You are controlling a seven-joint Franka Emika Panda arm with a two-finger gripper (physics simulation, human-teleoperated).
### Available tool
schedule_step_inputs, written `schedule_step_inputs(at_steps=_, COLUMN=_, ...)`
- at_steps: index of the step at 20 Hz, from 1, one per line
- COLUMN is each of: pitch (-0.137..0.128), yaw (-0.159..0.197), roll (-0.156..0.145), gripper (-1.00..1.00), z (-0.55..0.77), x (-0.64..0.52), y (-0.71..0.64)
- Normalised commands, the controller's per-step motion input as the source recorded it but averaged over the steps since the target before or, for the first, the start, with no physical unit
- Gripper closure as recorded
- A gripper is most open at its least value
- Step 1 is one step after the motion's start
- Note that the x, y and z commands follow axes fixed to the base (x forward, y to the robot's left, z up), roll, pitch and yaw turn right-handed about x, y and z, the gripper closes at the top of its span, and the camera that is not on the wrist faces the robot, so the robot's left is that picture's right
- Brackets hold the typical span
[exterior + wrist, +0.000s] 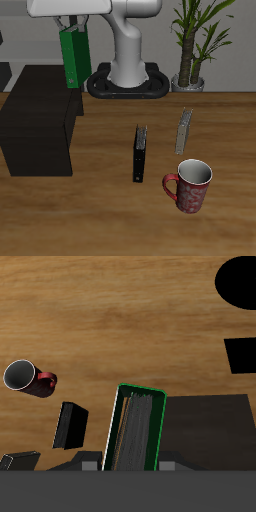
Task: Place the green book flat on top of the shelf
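You are holding the green book (73,58) upright in the pincer (72,27), closed on its top edge, hanging at the upper left of the exterior frame above the back of the black shelf (38,120). Below, a black book (139,152), grey book (184,130) and red mug (190,185) are sitting on the wooden surface (110,215). No readable writing is showing anywhere.

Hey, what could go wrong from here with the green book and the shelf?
1. The green book hangs upright from the gripper, held near its top; released like this it would likely land on edge on the shelf and tip over.
2. It hangs near the shelf's back edge, so it might slide off behind while being tilted flat.
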Motion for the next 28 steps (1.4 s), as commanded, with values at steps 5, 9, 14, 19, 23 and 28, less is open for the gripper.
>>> schedule_step_inputs(at_steps=5, pitch=-0.04, yaw=0.135, roll=-0.113, gripper=1.0, z=0.06, x=-0.23, y=0.09)
schedule_step_inputs(at_steps=9, pitch=0.012, yaw=0.07, roll=-0.161, gripper=1.0, z=0.05, x=-0.11, y=0.05)
schedule_step_inputs(at_steps=14, pitch=-0.053, yaw=0.023, roll=-0.175, gripper=1.0, z=0.1, x=-0.09, y=-0.07)
schedule_step_inputs(at_steps=19, pitch=-0.081, yaw=-0.009, roll=-0.164, gripper=1.0, z=0.21, x=-0.15, y=-0.16)
schedule_step_inputs(at_steps=23, pitch=-0.017, yaw=0.003, roll=-0.107, gripper=1.0, z=0.01, x=0.03, y=-0.19)
schedule_step_inputs(at_steps=28, pitch=0.057, yaw=-0.023, roll=-0.145, gripper=1.0, z=-0.2, x=0.14, y=-0.38)
